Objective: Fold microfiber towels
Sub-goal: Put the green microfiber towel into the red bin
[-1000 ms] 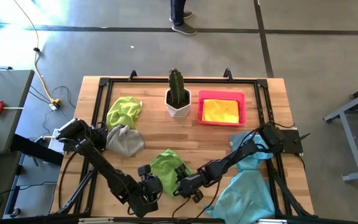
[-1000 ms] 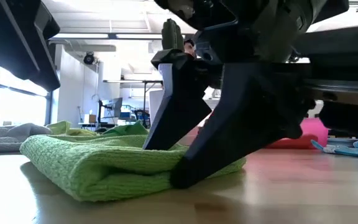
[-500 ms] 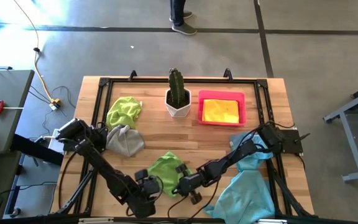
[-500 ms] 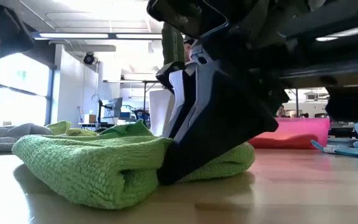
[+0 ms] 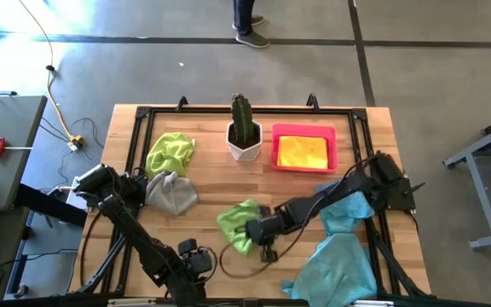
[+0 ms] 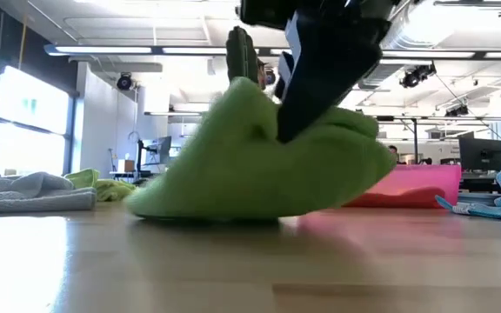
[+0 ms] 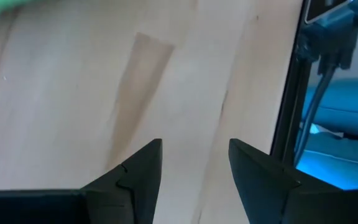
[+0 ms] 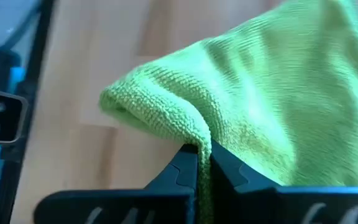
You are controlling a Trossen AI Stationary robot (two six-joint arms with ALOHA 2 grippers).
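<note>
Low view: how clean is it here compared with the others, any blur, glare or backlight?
Low view: the lime green towel held by the right gripper is smeared soft, windows and ceiling lights glare behind it. Right wrist view: the towel's weave is crisp at the pinching fingers. Left wrist view: the left gripper is sharp over bare wood, a green smear at one corner. High view: evenly lit.

My two arms are dark, jointed links with black cables trailing off them. My left fingers (image 7: 135, 180) are matte black angular wedges with stepped inner edges. My right fingers (image 8: 182, 171) are black too, flat-faced and tapered.
</note>
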